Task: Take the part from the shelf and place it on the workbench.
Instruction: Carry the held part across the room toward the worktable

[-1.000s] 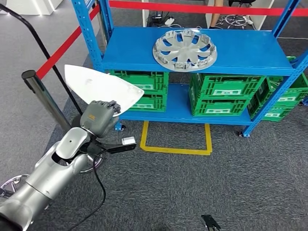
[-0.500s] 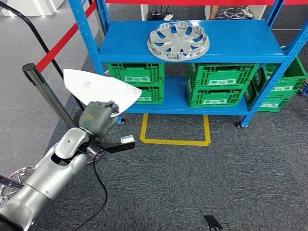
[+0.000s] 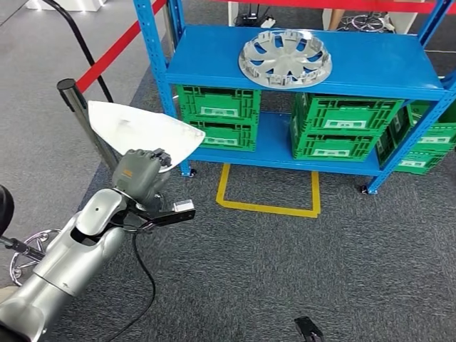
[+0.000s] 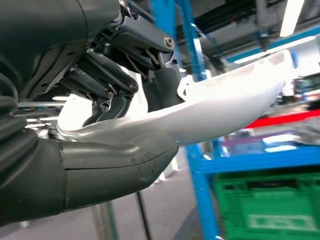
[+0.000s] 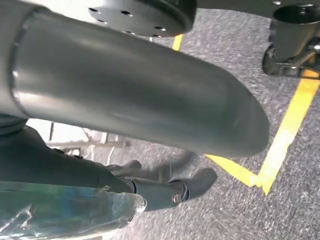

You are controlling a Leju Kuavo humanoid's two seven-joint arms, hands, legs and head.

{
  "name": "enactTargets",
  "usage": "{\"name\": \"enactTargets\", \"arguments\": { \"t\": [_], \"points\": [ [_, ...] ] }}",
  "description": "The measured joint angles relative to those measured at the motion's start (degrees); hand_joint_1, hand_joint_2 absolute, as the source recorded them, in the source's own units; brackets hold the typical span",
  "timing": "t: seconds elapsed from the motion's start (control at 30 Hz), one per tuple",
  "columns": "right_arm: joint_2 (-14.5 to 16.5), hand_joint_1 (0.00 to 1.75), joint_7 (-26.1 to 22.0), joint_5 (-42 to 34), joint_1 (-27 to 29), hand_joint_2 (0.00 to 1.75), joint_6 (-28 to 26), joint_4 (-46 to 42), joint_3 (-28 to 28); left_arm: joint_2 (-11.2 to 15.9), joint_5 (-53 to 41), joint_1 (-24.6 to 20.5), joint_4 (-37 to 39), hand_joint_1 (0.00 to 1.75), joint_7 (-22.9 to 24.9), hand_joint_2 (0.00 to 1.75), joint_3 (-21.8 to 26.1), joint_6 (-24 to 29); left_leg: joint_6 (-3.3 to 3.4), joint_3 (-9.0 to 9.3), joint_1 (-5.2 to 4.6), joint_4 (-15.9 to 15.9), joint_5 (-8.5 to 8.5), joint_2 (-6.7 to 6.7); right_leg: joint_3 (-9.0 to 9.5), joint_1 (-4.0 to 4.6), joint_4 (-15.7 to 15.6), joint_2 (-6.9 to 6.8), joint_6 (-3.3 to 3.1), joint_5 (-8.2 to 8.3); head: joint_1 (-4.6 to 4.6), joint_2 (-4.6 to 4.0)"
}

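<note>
**Part in hand, robot swinging away from the shelf**

At the far left of the frame a chrome stanchion post [image 3: 73, 96] stands with its red barrier tape [image 3: 115, 50] running up toward the top edge. Just right of it, in the left-middle of the head view, the left hand [image 3: 141, 173] grips the white part [image 3: 137, 128], a flat, pointed panel held roughly level above the grey carpet. The left wrist view confirms it: dark fingers [image 4: 113, 82] lie across one face of the panel and the thumb presses the other.

The grip looks the same as a second ago, but the whole picture has slid: the blue shelf [image 3: 376, 68] now sits further right and higher in frame. That is the camera moving, so I take it the robot is stepping or turning, not the shelf.

Centre frame, a yellow floor marking [image 3: 268, 206] lies in front of the shelf; upper centre, a silver hubcap [image 3: 285, 57] rests on the top board, green crates [image 3: 336, 132] beneath.

Whether the right hand [image 5: 158, 187] grips anything I cannot tell.

The pick appears done; carrying to the workbench remains.
</note>
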Motion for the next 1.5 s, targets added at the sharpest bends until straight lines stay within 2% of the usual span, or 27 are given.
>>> {"name": "enactTargets", "arguments": {
  "t": [0.1, 0.13, 0.17, 0.23, 0.3, 0.37, 0.43, 0.47, 0.53, 0.6, 0.67, 0.7, 0.73, 0.8, 0.87, 0.9, 0.97, 1.03, 1.1, 1.13, 1.17, 1.2, 1.27, 1.33, 1.4, 1.47, 1.5],
  "points": [
    [-0.02, 0.0, 0.03, 0.19, 0.13, 0.0, 0.15, -0.01, 0.39, 0.04, -0.02, 0.12, -0.02, 1.75, 0.11, 1.75, 0.08, -0.13, 0.3, -0.3, 0.33, -0.1, 0.38, -1.55, -4.53, -0.3, 10.59, 1.87, 0.67, -5.25, 0.16, 0.0],
    [-0.03, 0.0, 0.03, 0.28, 0.18, 0.0, 0.21, -0.01, 0.45, 0.04, -0.02, 0.27, -0.01, 1.75, 0.13, 1.75, 0.07, -0.21, 0.27, -0.41, 0.36, -0.04, 0.46, -2.12, -5.85, -0.41, 13.52, 1.99, 0.83, -6.1, 0.16, 0.0],
    [-0.04, 0.0, 0.04, 0.39, 0.22, 0.0, 0.23, -0.01, 0.5, 0.06, -0.02, 0.41, -0.01, 1.75, 0.13, 1.75, 0.08, -0.28, 0.19, -0.49, 0.42, 0.07, 0.52, -2.75, -6.33, -0.51, 14.54, 2.04, 0.97, -5.86, 0.16, 0.0],
    [-0.13, 0.0, 0.04, 0.59, 0.22, 0.0, 0.13, -0.01, 0.69, 0.13, -0.04, 0.58, -0.01, 1.75, 0.13, 1.75, 0.11, -0.4, -0.09, -0.57, 0.66, 0.37, 0.61, -4.08, -4.0, -0.84, 9.74, 2.57, 1.28, -2.34, 0.15, 0.0],
    [-0.22, 0.0, 0.02, 0.74, 0.19, 0.0, -0.05, -0.01, 0.91, 0.2, -0.08, 0.53, -0.03, 1.75, 0.14, 1.75, 0.19, -0.5, -0.64, -0.97, 0.83, 1.0, 0.6, -5.39, -0.1, -1.4, 2.12, 4.97, 1.62, 0.5, 0.15, 0.0],
    [-0.25, 0.0, -0.26, 0.91, 0.19, 0.0, -0.16, -0.01, 1.1, 0.26, -0.18, 0.42, -0.09, 1.75, 0.15, 1.75, 0.31, -0.63, -1.32, -1.84, 0.88, 1.52, 0.93, -6.55, 1.42, -1.66, -0.89, 6.49, 1.47, 0.75, 0.12, 0.0],
    [-0.23, 0.0, -0.26, 1.12, 0.18, 0.0, -0.17, -0.01, 1.27, 0.54, -0.32, 0.49, -0.15, 1.75, 0.17, 1.75, 0.43, -0.79, -1.89, -2.63, 1.03, 1.65, 1.41, -7.56, 1.18, -1.6, -0.81, 5.49, 0.76, 0.94, 0.14, 0.0],
    [-0.22, 0.0, -0.04, 1.2, 0.13, 0.0, -0.16, -0.01, 1.31, 0.71, -0.37, 0.57, -0.17, 1.75, 0.19, 1.75, 0.46, -0.85, -2.18, -2.99, 0.99, 2.03, 1.14, -7.08, 1.08, -1.63, -0.76, 4.87, 0.37, 1.1, 0.08, 0.0],
    [-0.19, 0.0, 0.32, 1.25, 0.1, 0.0, -0.09, -0.03, 1.41, 0.92, -0.42, 0.58, -0.22, 1.75, 0.21, 1.75, 0.5, -0.91, -2.76, -4.76, 0.89, 5.7, -1.34, -4.43, 0.91, -1.79, -0.88, 3.59, -0.38, 1.39, -0.37, 0.0],
    [-0.22, 0.0, 0.39, 1.27, 0.19, 0.0, -0.07, -0.03, 1.49, 0.86, -0.45, 0.58, -0.24, 1.75, 0.23, 1.75, 0.49, -0.93, -3.29, -8.36, 1.01, 13.9, -5.5, -1.94, 0.67, -1.72, -0.9, 2.17, -0.71, 1.48, -0.79, 0.0],
    [-0.26, 0.0, 0.51, 1.29, 0.29, 0.0, -0.08, -0.03, 1.53, 0.84, -0.46, 0.73, -0.24, 1.75, 0.25, 1.75, 0.46, -0.96, -3.56, -10.69, 1.31, 19.54, -7.33, -1.43, 0.51, -1.71, -0.89, 0.61, -0.76, 1.51, -0.8, 0.0],
    [-0.27, 0.0, 0.57, 1.3, 0.29, 0.0, -0.09, -0.03, 1.55, 0.85, -0.46, 0.78, -0.24, 1.75, 0.25, 1.75, 0.46, -0.97, -3.58, -10.22, 1.4, 19.0, -6.55, -1.33, 0.51, -1.72, -0.89, -0.15, -0.76, 1.51, -0.79, 0.0],
    [-0.27, 0.0, 0.62, 1.3, 0.25, 0.0, -0.08, -0.04, 1.6, 0.86, -0.46, 0.79, -0.25, 1.75, 0.25, 1.75, 0.47, -0.98, -3.53, -8.52, 1.44, 16.09, -4.87, -0.99, 0.56, -1.72, -0.89, -0.91, -0.74, 1.5, -0.79, 0.0],
    [-0.27, 0.0, 0.62, 1.3, 0.11, 0.0, -0.08, -0.05, 1.7, 0.86, -0.46, 0.64, -0.3, 1.75, 0.26, 1.75, 0.49, -0.98, -3.29, -3.78, 1.14, 7.6, -1.5, 1.56, 0.68, -1.5, -0.84, -2.24, -0.48, 1.37, -0.86, 0.0],
    [-0.28, 0.0, 0.62, 1.3, 0.08, 0.0, -0.03, -0.05, 1.74, 0.79, -0.49, 0.46, -0.4, 1.75, 0.27, 1.75, 0.49, -1.0, -2.78, -1.45, 0.73, 2.71, -0.42, 3.6, 0.7, -1.02, -0.83, -3.42, 0.02, 1.24, -0.81, 0.0],
    [-0.28, 0.0, 0.62, 1.31, 0.09, 0.0, 0.05, -0.05, 1.75, 0.8, -0.51, 0.44, -0.44, 1.75, 0.28, 1.75, 0.49, -1.03, -2.48, -1.48, 0.52, 2.19, -0.58, 3.49, 0.72, -0.85, -0.92, -4.09, 0.29, 1.22, -0.78, 0.0],
    [-0.28, 0.0, 0.63, 1.34, 0.08, 0.0, 0.43, -0.05, 1.77, 0.9, -0.52, 0.53, -0.51, 1.75, 0.32, 1.75, 0.5, -1.11, -1.7, -1.81, 0.58, 1.98, -0.26, 2.03, 0.83, -0.94, -0.99, -4.81, 0.87, 0.99, -0.66, 0.0],
    [-0.28, 0.0, 0.63, 1.4, 0.13, 0.0, 0.81, -0.05, 1.78, 0.99, -0.52, 0.44, -0.63, 1.75, 0.34, 1.75, 0.52, -1.21, -0.93, -1.85, 0.8, 1.73, 0.09, 0.57, -0.31, -1.13, 1.82, -2.36, 1.32, -1.06, -0.45, 0.0],
    [-0.32, 0.0, 0.57, 1.44, 0.32, 0.0, 1.02, -0.05, 1.78, 0.94, -0.52, 0.35, -0.7, 1.75, 0.37, 1.75, 0.5, -1.29, -0.42, -1.9, 0.9, 1.7, 0.26, -0.94, -3.59, -1.11, 9.14, 1.04, 1.34, -4.69, -0.14, 0.0],
    [-0.34, 0.0, 0.55, 1.45, 0.43, 0.0, 1.08, -0.05, 1.79, 0.88, -0.52, 0.4, -0.7, 1.75, 0.38, 1.75, 0.46, -1.33, -0.28, -1.93, 0.85, 1.71, 0.32, -1.75, -5.44, -1.05, 12.95, 1.8, 1.28, -6.04, -0.04, 0.0],
    [-0.37, 0.0, 0.54, 1.45, 0.51, 0.0, 1.11, -0.05, 1.79, 0.86, -0.53, 0.48, -0.7, 1.75, 0.38, 1.75, 0.43, -1.36, -0.22, -1.95, 0.81, 1.73, 0.36, -2.62, -6.73, -1.0, 15.28, 2.15, 1.2, -6.42, -0.03, 0.0],
    [-0.38, 0.0, 0.54, 1.46, 0.54, 0.0, 1.13, -0.05, 1.8, 0.87, -0.53, 0.56, -0.7, 1.75, 0.37, 1.75, 0.41, -1.38, -0.21, -1.96, 0.78, 1.76, 0.4, -3.51, -7.07, -0.97, 15.43, 2.31, 1.11, -5.68, -0.04, 0.0],
    [-0.38, 0.0, 0.54, 1.49, 0.52, 0.0, 1.15, -0.05, 1.8, 0.91, -0.54, 0.6, -0.7, 1.75, 0.37, 1.75, 0.42, -1.39, -0.29, -1.95, 0.83, 1.89, 0.45, -5.26, -4.6, -1.08, 9.24, 3.15, 0.91, -1.57, -0.03, 0.0],
    [-0.39, 0.0, 0.46, 1.51, 0.45, 0.0, 1.27, -0.05, 1.8, 0.95, -0.54, 0.5, -0.7, 1.75, 0.37, 1.75, 0.46, -1.41, -0.65, -2.29, 0.81, 2.24, 0.55, -6.77, -1.28, -1.5, 2.06, 5.61, 0.87, 1.14, -0.06, 0.0],
    [-0.4, 0.0, 0.18, 1.5, 0.4, 0.0, 1.59, -0.05, 1.8, 1.1, -0.52, 0.38, -0.79, 1.75, 0.37, 1.75, 0.52, -1.49, -1.35, -2.9, 0.92, 2.31, 0.96, -8.08, -0.16, -1.65, -0.21, 6.8, 0.81, 1.29, -0.11, 0.0],
    [-0.39, 0.0, 0.32, 1.52, 0.31, 0.0, 2.05, -0.05, 1.8, 1.47, -0.49, 0.43, -0.91, 1.75, 0.37, 1.75, 0.67, -1.57, -2.05, -3.31, 1.12, 2.16, 1.33, -8.78, -0.07, -1.63, -0.45, 5.62, 0.34, 1.61, -0.09, 0.0],
    [-0.38, 0.0, 0.59, 1.54, 0.22, 0.0, 2.22, -0.05, 1.8, 1.68, -0.48, 0.46, -0.98, 1.75, 0.37, 1.75, 0.78, -1.59, -2.38, -3.62, 1.05, 2.65, 0.96, -7.73, -0.03, -1.67, -0.58, 4.99, -0.01, 1.79, -0.33, 0.0]
  ]
}}
